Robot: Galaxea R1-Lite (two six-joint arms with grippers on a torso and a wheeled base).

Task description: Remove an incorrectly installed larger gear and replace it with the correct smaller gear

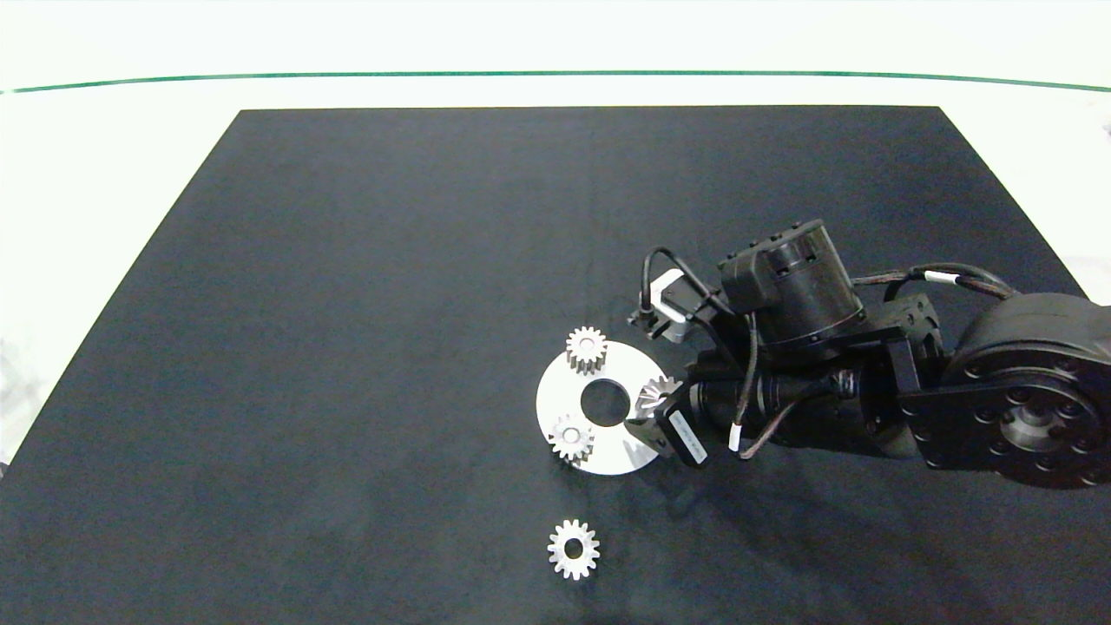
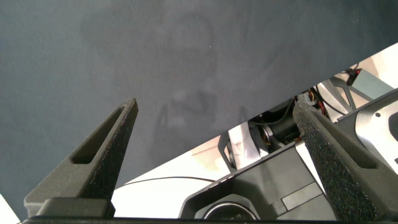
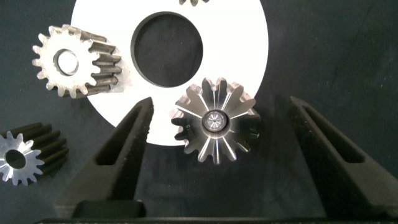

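A black mat [image 1: 347, 347] covers a white table [image 1: 130, 95]. Right of the mat's centre lies a white disc [image 1: 555, 392] with a round hole in the middle. Three gears sit on it: two small gears, one at the far edge [image 1: 587, 348] and one at the near left [image 1: 571, 438], and the larger gear [image 3: 215, 121] at the disc's right edge. A spare smaller gear [image 1: 574, 549] lies flat on the mat, nearer than the disc and apart from it.

The right gripper [image 3: 217, 143] reaches in from the right and straddles the larger gear, fingers spread wide, one on each side, neither touching. The left gripper [image 2: 214, 162] is parked out of the overhead view, its fingers also spread and holding nothing.

The larger gear looks like solid metal: stiff, heavy for its size, and smooth, so it may slip. Its pointed teeth and tapered body suggest gripping low across the body, squarely.

Bare mat stretches left, far and near, giving ample room to set it down. The neighbouring gears are close, so a straight lift seems safest.
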